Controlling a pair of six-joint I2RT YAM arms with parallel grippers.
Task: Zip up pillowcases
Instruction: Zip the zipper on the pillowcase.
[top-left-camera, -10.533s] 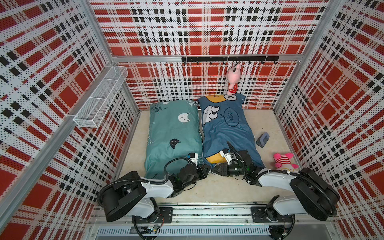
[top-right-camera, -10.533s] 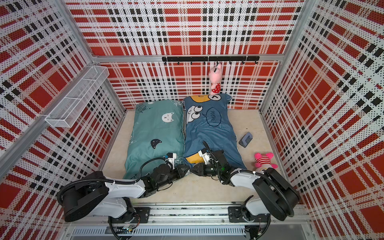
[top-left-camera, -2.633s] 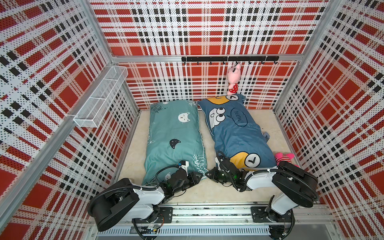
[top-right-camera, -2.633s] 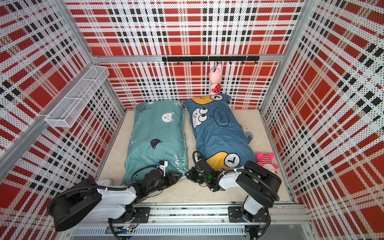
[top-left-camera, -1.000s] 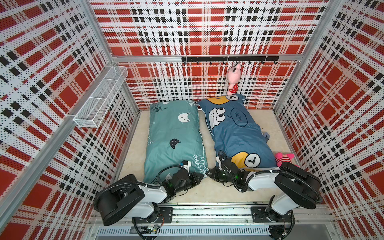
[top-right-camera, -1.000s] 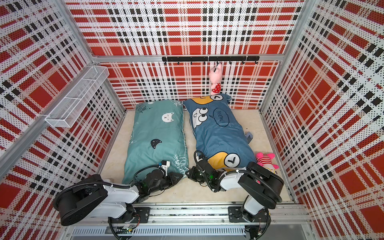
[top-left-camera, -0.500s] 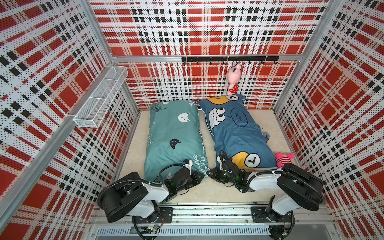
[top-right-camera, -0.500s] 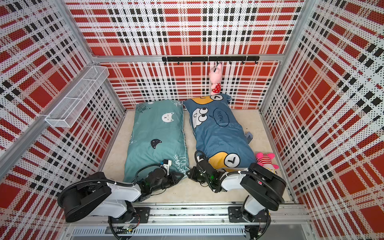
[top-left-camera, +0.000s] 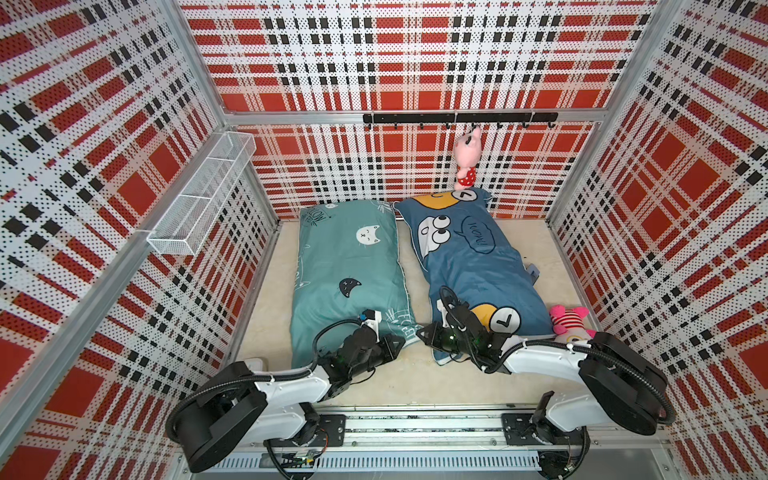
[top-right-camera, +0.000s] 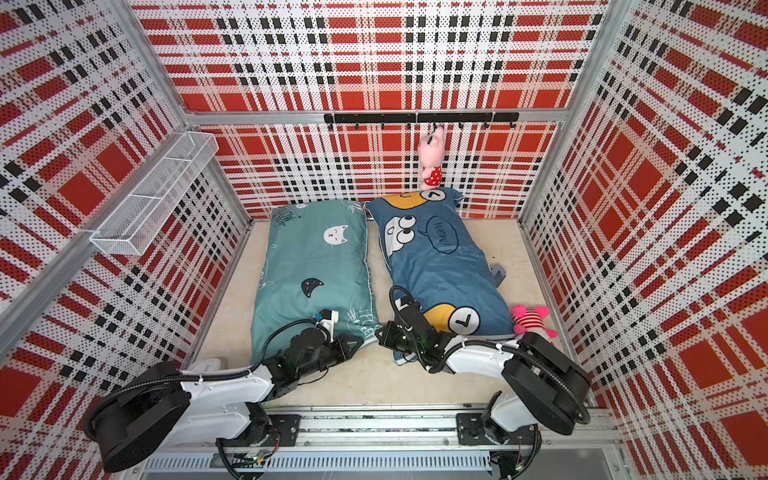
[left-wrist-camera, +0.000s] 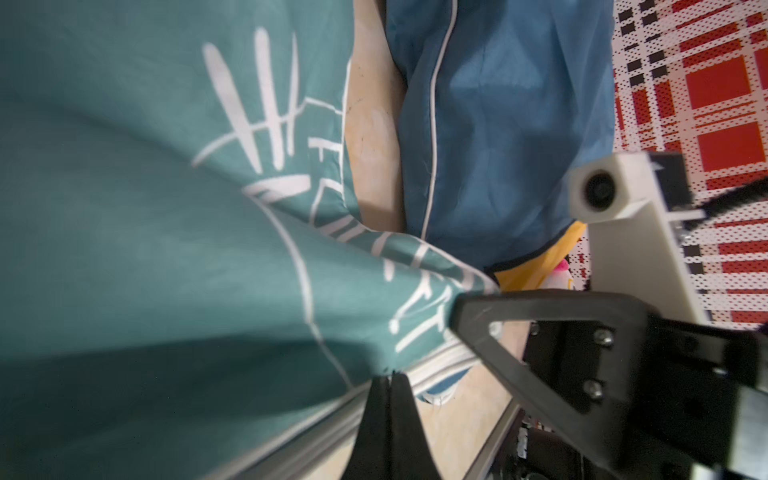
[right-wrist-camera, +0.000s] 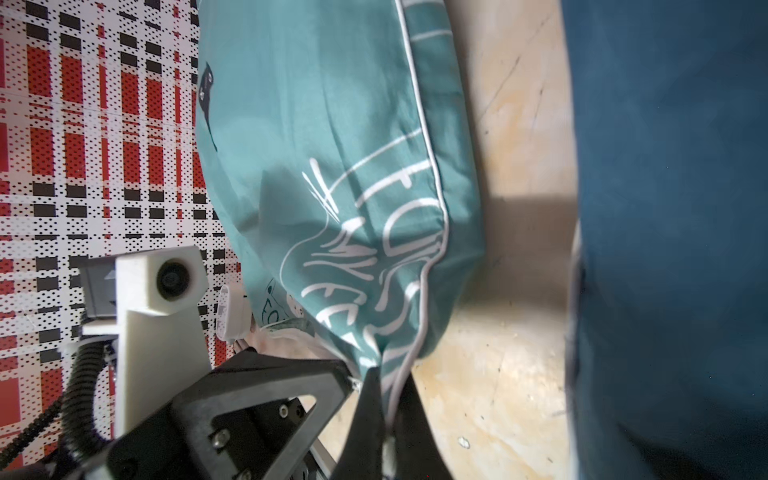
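- While both arms reach in from the near side, the teal pillowcase (top-left-camera: 349, 266) lies on the left of the floor (top-left-camera: 415, 380). Its long axis runs near to far. Its short near hem runs left to right, and I judge the zip to lie along it.
- The left gripper (top-left-camera: 401, 340) sits at the right end of that hem with its jaws pressed together on the teal edge. Any pull along the hem would run leftward, towards this arm's own side, so this is the better-placed arm to draw it.
- The right gripper (top-left-camera: 419, 332) meets it tip to tip at the same near right corner, clamped on teal cloth and placed to anchor that corner.
- The blue pillowcase (top-left-camera: 469, 266) lies just right of the teal one, parallel to it, and neither tool grips it. The right arm covers its near hem, so I cannot tell the state of its zip.
- Both top views show how the pillowcases lie, but the tool bodies hide the contact at the corner.
- The right wrist view shows the white-piped teal corner pinched in the right gripper (right-wrist-camera: 384, 384).
- The left wrist view shows the left gripper (left-wrist-camera: 388, 380) with a small dark speck at its tips. This may be the zip pull, but I cannot confirm it.
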